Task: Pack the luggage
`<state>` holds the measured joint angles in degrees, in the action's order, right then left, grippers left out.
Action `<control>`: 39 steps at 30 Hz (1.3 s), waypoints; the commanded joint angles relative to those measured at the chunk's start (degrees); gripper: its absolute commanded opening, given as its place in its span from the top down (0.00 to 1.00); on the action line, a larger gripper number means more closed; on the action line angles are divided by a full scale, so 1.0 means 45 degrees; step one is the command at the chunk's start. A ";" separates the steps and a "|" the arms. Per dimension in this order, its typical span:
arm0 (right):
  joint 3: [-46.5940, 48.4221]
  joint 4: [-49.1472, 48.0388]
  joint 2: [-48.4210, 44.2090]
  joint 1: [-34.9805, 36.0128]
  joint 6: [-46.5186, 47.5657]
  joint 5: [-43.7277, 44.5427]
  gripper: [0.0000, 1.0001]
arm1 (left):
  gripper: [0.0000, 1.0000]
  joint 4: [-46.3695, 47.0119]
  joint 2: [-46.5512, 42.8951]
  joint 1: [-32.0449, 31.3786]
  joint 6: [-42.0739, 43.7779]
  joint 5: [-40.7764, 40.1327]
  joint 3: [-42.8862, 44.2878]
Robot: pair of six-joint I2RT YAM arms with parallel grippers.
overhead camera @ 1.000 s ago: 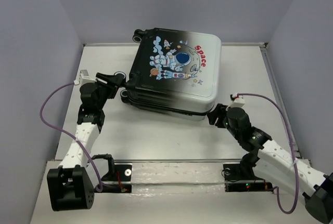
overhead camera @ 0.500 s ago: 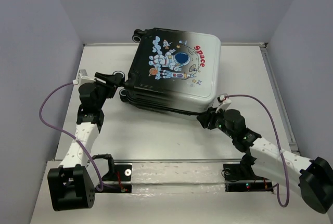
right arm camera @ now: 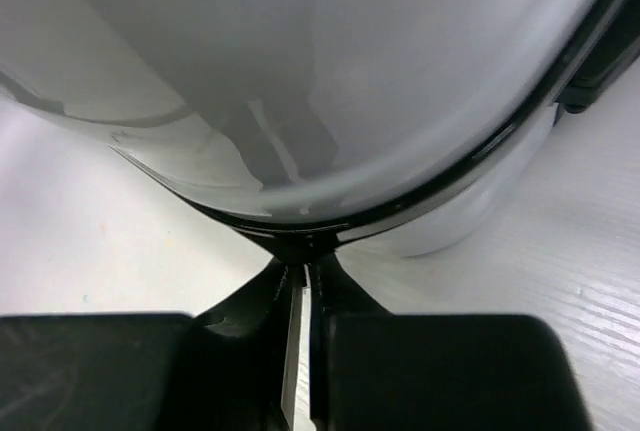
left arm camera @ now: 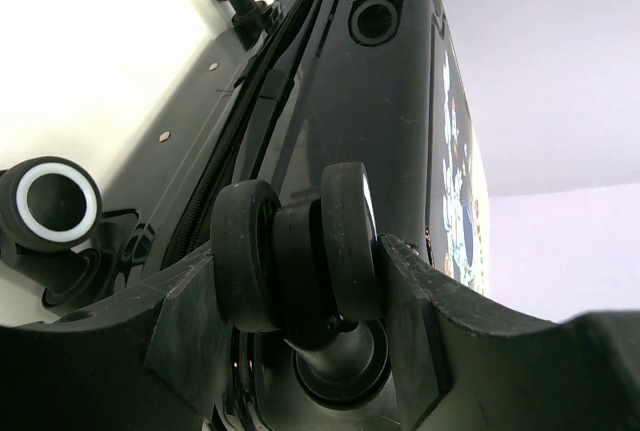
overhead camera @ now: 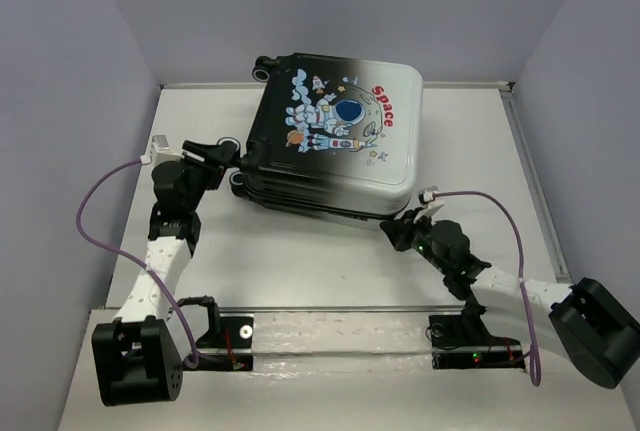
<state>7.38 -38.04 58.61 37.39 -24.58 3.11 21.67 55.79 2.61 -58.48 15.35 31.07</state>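
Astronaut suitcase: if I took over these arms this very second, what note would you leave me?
Left hand: clamped on a wheel of the luggage, at its near left corner.
Right hand: shut at the seam on the near right corner; whether it pinches a zip pull cannot be told.
Luggage: flat on the table, print up, lid down.
Done: shell appears closed.
Left: probably finishing the zip; contents are hidden.

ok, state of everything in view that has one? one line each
luggage: shells shut together, lying flat on the table, print side up; zipped or not, cannot tell.
left gripper: jaws shut on a wheel of the luggage.
right gripper: jaws all but shut, tips at the luggage's seam; whether they pinch anything, cannot tell.
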 commanded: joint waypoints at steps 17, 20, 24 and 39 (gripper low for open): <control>0.7465 0.5644 0.2744 0.4153 -0.0556 0.3823 0.93 | 0.94 0.2138 -0.1324 -0.6850 0.1275 -0.3001 -0.1982; 0.7229 0.5330 0.1472 0.4036 0.0206 0.2924 0.93 | 0.94 0.2137 -0.1304 -0.6889 0.1374 -0.2924 -0.1808; 0.6428 0.3401 0.0062 0.4036 0.0659 -0.0197 0.93 | 0.94 0.2390 -0.0875 -0.7570 0.1335 -0.3079 -0.1690; 0.6857 0.2751 0.3482 0.3999 0.0343 -0.0532 0.93 | 0.94 0.1493 -0.1733 -0.8159 0.1902 -0.3062 -0.1942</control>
<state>38.87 -19.38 80.49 59.70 -21.87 12.45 29.52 51.03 -30.74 -59.57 -10.07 22.92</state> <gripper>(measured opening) 0.081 0.632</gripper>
